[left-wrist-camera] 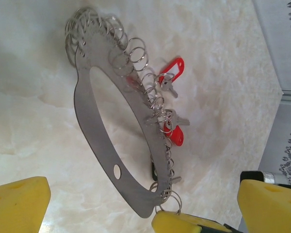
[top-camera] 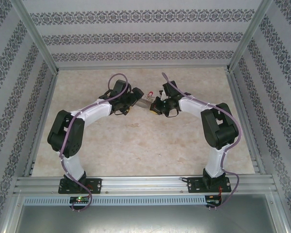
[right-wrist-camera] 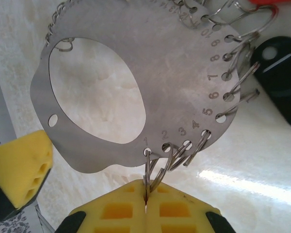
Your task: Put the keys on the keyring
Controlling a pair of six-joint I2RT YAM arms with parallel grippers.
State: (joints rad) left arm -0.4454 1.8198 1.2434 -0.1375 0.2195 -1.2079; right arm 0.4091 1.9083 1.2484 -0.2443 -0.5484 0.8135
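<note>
The keyring (left-wrist-camera: 94,136) is a flat silvery loop plate with numbered holes and small split rings along its rim, held up off the table. My right gripper (right-wrist-camera: 145,196) is shut on the split ring at hole 1 (right-wrist-camera: 149,167), and its yellow tip (left-wrist-camera: 184,224) touches the keyring's near end. My left gripper (left-wrist-camera: 143,208) is open, its pads (left-wrist-camera: 17,204) wide apart on either side of that end without touching it. Red-headed keys (left-wrist-camera: 170,73) hang from rim rings, and a black-headed one (right-wrist-camera: 279,77) hangs lower. From above, the keyring (top-camera: 144,103) spans the two grippers.
The cream marbled table (top-camera: 145,145) lies under everything. Patterned walls (top-camera: 145,39) and aluminium posts close in the back and both sides. One pad of the left gripper (right-wrist-camera: 19,170) stands close beside the keyring's left edge.
</note>
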